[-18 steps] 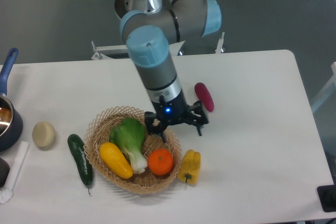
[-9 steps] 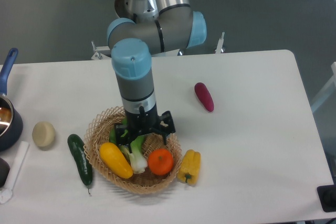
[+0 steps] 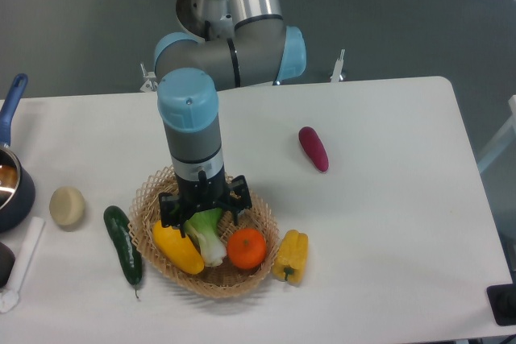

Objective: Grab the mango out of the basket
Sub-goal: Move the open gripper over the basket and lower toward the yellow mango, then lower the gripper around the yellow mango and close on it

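Observation:
The mango (image 3: 179,249) is a smooth yellow oval lying in the left part of the tan wicker basket (image 3: 244,274). Beside it in the basket are a green leafy vegetable (image 3: 209,234) and a round orange (image 3: 246,248). My gripper (image 3: 201,211) hangs over the basket's back half, above the leafy vegetable and just up and right of the mango. Its fingers (image 3: 168,210) are spread wide, open, with nothing held. The arm's wrist hides the basket's rear rim.
A yellow bell pepper (image 3: 291,256) lies against the basket's right side. A dark green cucumber (image 3: 122,244) lies left of the basket, with a pale round potato (image 3: 67,206) further left. A purple eggplant (image 3: 314,148) sits at the right. A blue pot (image 3: 11,185) is at the left edge.
The arm has swung left across the basket, carrying the open gripper from the basket's right rim to above the leafy vegetable near the mango. The objects have not moved.

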### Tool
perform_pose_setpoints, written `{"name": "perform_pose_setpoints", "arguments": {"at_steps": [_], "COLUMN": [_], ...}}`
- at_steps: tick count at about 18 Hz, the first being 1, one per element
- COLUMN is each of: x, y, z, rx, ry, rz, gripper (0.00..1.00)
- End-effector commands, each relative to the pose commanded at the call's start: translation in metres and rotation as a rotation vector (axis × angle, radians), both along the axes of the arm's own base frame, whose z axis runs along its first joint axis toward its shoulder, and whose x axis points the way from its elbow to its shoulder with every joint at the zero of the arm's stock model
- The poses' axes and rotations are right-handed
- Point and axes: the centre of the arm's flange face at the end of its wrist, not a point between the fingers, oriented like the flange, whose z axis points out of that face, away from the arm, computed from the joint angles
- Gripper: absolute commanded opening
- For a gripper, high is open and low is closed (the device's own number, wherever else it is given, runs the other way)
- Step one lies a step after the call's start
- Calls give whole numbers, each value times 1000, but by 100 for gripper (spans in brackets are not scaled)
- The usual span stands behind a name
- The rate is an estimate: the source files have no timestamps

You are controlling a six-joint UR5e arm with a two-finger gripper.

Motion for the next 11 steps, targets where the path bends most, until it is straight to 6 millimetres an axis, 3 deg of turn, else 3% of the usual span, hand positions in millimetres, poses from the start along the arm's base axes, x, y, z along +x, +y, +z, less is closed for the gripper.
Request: {"name": "perform_pose_setpoints", "arguments": {"at_steps": [11], "x": [26], "y": [21], "z": [-39], "rx": [-47], "ry": [-44], "rz": [9], "gripper": [100]}}
